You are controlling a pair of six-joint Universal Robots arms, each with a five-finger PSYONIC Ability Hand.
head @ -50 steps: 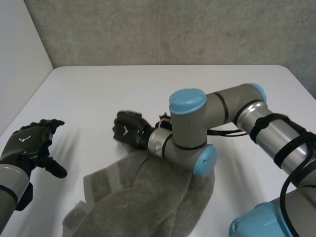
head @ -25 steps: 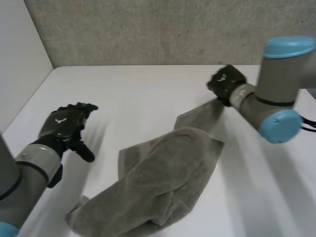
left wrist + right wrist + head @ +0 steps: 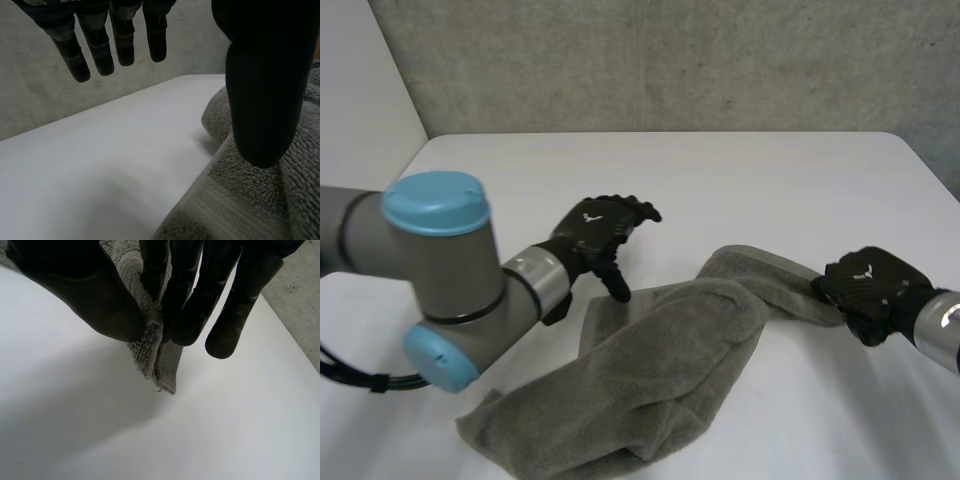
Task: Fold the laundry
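Observation:
A grey-brown towel (image 3: 660, 370) lies crumpled across the near middle of the white table (image 3: 720, 180), stretched into a strip toward the right. My right hand (image 3: 870, 290) is shut on the towel's (image 3: 160, 360) right corner, which is pinched between thumb and fingers (image 3: 185, 305) just above the table. My left hand (image 3: 595, 235) hovers open over the towel's far left edge. In its wrist view the fingers (image 3: 100, 45) hang straight and the thumb (image 3: 260, 100) hangs just over the towel (image 3: 250, 200), holding nothing.
A grey concrete wall (image 3: 670, 60) runs behind the table. A white wall panel (image 3: 360, 120) stands at the far left. Bare tabletop lies behind the towel and to its right.
My right hand swept from the table's middle to the far right and then nearer, dragging the towel's corner out into a strip. My left hand moved from the left edge in over the towel.

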